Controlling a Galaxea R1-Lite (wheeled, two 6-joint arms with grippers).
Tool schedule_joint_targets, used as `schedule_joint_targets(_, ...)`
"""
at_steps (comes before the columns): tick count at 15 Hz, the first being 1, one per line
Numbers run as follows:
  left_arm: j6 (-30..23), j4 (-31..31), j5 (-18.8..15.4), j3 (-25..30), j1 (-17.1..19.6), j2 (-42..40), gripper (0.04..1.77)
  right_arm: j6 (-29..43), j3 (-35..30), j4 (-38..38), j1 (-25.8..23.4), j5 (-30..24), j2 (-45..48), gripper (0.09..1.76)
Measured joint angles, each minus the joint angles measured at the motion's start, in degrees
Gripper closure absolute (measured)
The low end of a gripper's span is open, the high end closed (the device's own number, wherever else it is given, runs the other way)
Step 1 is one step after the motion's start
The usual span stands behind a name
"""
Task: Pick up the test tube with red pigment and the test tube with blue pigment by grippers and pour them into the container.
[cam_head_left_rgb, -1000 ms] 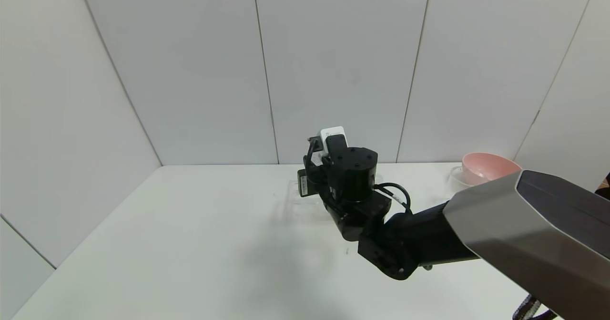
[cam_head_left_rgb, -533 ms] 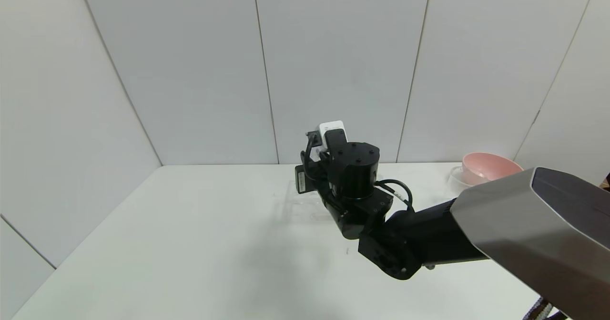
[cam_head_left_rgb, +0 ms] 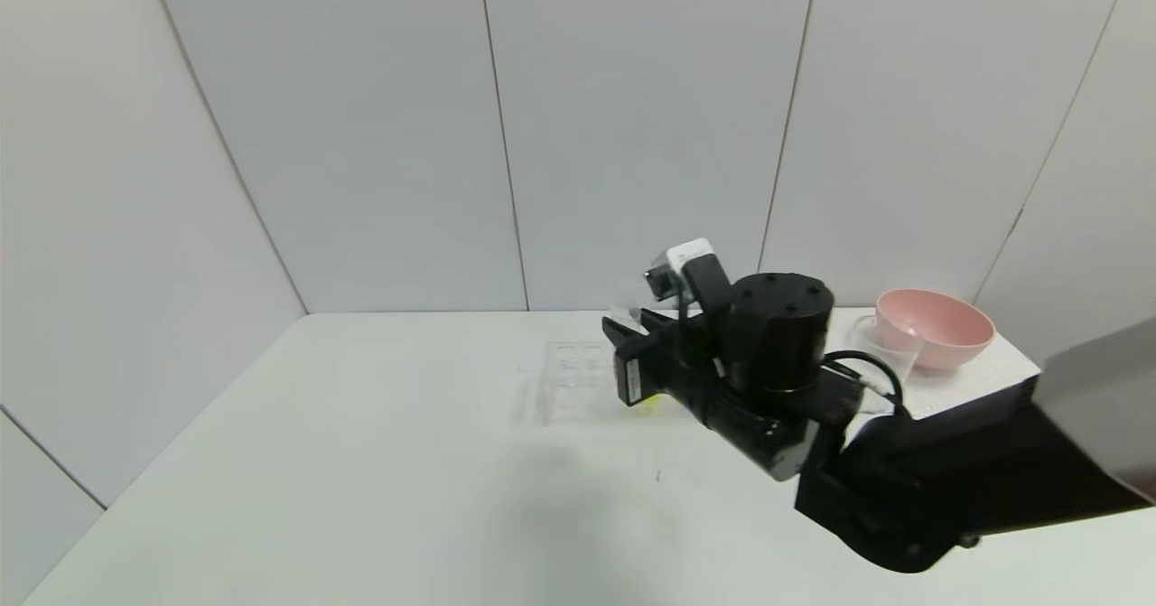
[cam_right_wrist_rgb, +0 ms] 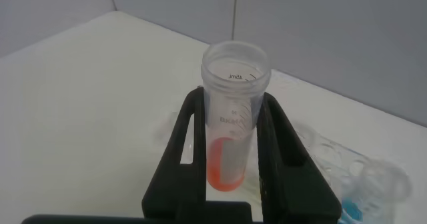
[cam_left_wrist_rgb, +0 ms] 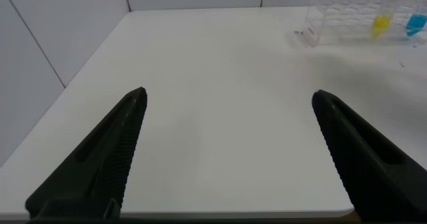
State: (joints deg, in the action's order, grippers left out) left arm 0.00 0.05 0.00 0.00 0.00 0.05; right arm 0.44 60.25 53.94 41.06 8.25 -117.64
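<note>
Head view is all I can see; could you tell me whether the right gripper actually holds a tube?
Observer: Yes. The right wrist view shows the right gripper shut on the test tube with red pigment, uncapped, with the liquid at its bottom.
Operator: Thank you. Where is the blue one?
Observer: The test tube with blue pigment stands in the clear rack, beside a yellow tube.
Operator: And the left arm?
Observer: The left gripper is open over the table, apart from the rack.
</note>
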Motion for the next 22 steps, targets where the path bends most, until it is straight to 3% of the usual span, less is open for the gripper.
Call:
schedule_joint_targets(2, 0.0, 0.0, 0.0, 0.0, 0.0, 0.0, 0.05, -0.7, -8.4, 1.4, -4.6, -7.7, 6.0, 1.34)
schedule_joint_targets(5, 0.0, 0.0, 0.0, 0.0, 0.0, 0.0, 0.05, -2.3, -15.9, 2.3, -16.4, -20.6, 13.0, 1.34)
schedule_joint_targets(12, 0.0, 0.0, 0.0, 0.0, 0.0, 0.0, 0.05, -4.4, -18.0, 2.0, -45.5, -46.8, 16.7, 1.34)
schedule_joint_targets(15, 0.0, 0.0, 0.0, 0.0, 0.0, 0.0, 0.05, -5.0, -12.4, -2.2, -54.0, -53.7, 15.1, 1.34)
schedule_joint_targets(19, 0.0, 0.0, 0.0, 0.0, 0.0, 0.0, 0.05, -11.1, 1.7, -21.9, -59.6, -55.3, 12.2, 1.34)
schedule_joint_targets(22, 0.0, 0.0, 0.0, 0.0, 0.0, 0.0, 0.05, -18.2, 12.3, -36.4, -60.5, -54.0, 9.1, 1.34)
